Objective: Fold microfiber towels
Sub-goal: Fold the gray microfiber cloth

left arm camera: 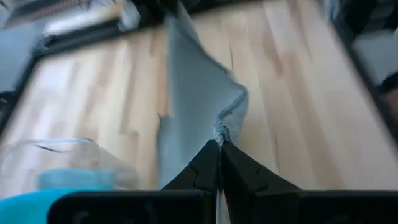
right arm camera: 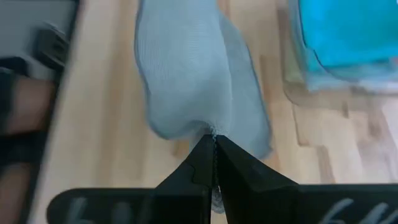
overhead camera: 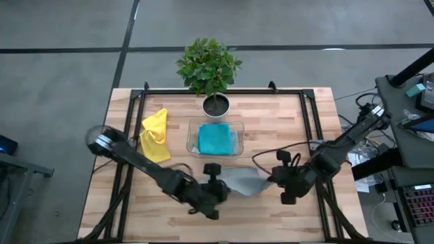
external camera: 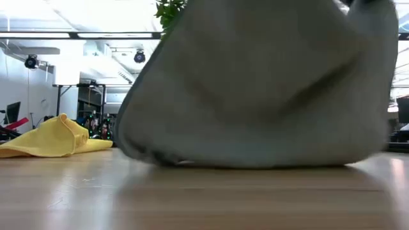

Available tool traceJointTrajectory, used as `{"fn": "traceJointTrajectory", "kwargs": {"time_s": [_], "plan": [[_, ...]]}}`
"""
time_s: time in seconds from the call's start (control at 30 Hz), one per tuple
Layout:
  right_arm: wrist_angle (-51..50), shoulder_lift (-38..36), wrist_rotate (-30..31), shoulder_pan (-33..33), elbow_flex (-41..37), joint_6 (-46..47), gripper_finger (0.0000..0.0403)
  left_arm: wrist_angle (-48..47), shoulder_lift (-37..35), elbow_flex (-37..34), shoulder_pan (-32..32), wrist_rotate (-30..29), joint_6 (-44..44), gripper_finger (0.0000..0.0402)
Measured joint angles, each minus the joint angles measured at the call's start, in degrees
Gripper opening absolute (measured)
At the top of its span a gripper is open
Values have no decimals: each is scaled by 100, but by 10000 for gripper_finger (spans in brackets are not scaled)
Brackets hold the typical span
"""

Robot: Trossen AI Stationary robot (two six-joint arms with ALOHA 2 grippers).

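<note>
Overhead: straight down on the whole surface (overhead camera: pixel 271 129). Low: level with the boards, nearly filled by the grey towel (external camera: pixel 262 89), very near. Each wrist view: close behind its own tool, facing along the boards. Shared by all four: that grey towel, centre frame.

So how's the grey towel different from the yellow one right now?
The grey towel is pinched at both ends, by the left gripper and the right gripper, while the yellow towel lies untouched. The grey towel is held up over the table between the arms; the yellow towel is crumpled off to the left, beside the clear tray. The grey looks stretched out, the yellow bunched. Both are soft cloths, neither folded yet.
</note>
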Motion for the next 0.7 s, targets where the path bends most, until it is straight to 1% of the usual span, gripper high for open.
{"fn": "traceJointTrajectory", "kwargs": {"time_s": [0.1, 0.33, 0.43, 0.53, 0.67, 0.7], "plan": [[-17, -301, -162, 14, 190, -269, 9, -161, -482, -42, -13, -134, -19, 0], [-404, -850, -163, 7, 654, -603, 9, -210, -1502, -461, -13, -282, -37, 0], [-623, -977, -51, 7, 799, -829, 9, -256, -1777, -677, -8, -524, -37, 0], [-731, -1029, 277, 7, 895, -842, 9, -268, -2027, -864, 27, -780, -18, 0], [-961, -1019, 104, 6, 1062, -1130, 9, -296, -2300, -1194, 76, -891, -49, 0], [-987, -1017, 169, 8, 1090, -1162, 9, -299, -2334, -1282, 98, -890, -61, 0]]}}
